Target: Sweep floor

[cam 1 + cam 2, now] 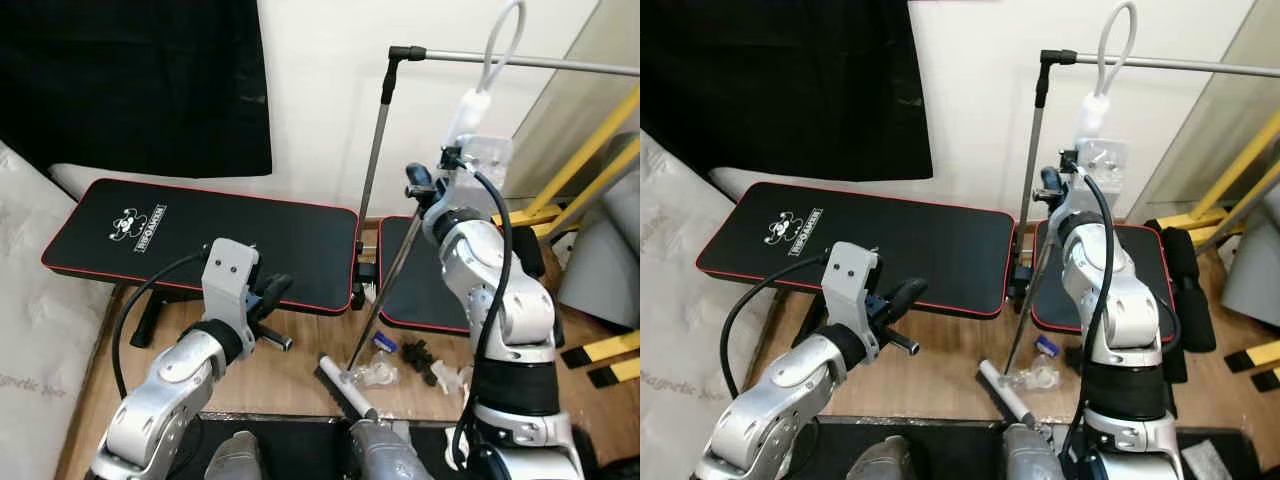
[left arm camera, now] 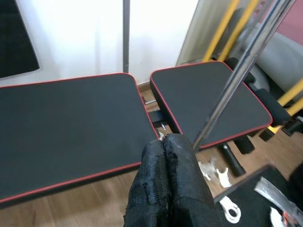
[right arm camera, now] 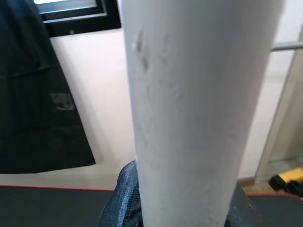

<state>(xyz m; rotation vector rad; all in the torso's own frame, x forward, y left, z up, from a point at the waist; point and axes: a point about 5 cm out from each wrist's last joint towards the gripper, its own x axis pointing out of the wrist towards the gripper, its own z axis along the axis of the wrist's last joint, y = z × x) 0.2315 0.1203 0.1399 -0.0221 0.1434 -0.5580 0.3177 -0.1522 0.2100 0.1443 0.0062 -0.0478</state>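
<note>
- Before the black bench, the right gripper is raised and clamps the broom handle.
- Its broom head rests on the wood floor beside what looks like plastic scraps.
- Left gripper hovers over the bench's edge, fingers pressed together, empty.

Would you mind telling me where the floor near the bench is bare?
Bare wooden floor lies between the long black red-edged bench pad and the broom head. Right of the broom head it is crowded: clear plastic scraps, black bits.
</note>
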